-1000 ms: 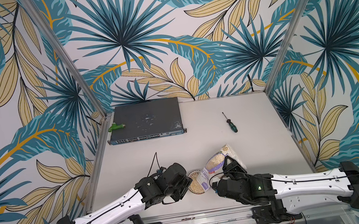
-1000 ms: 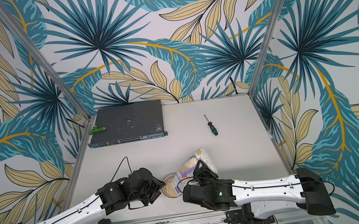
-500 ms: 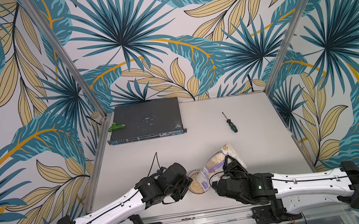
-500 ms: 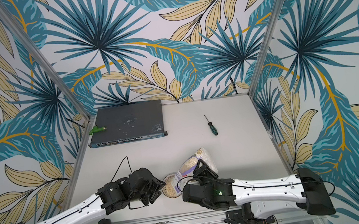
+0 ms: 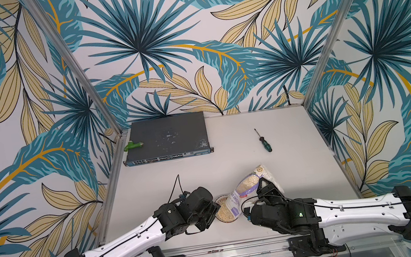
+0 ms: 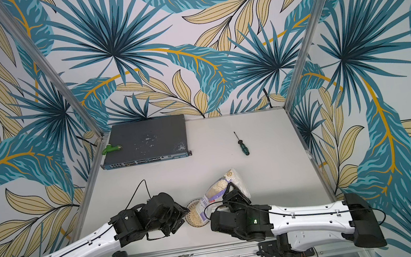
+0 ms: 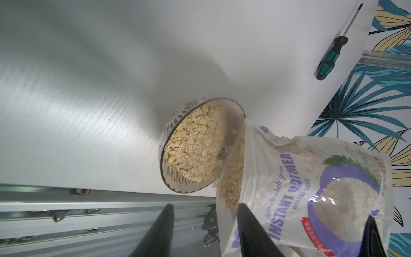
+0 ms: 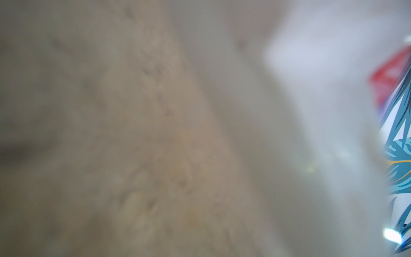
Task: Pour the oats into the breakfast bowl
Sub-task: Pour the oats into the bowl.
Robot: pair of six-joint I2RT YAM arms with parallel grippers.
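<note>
The breakfast bowl stands near the table's front edge, heaped with pale oats; both top views show it. The oats bag is tilted, its open mouth resting on the bowl's rim with flakes at the lip. My right gripper is shut on the bag's side; one finger shows against the label. Its own wrist view is a blur of bag. My left gripper is open just left of the bowl, apart from it, the bag's corner hanging beside one finger.
A dark network switch with a green piece on it lies at the back left. A green-handled screwdriver lies back right. A metal rail runs along the front edge. Patterned walls close three sides.
</note>
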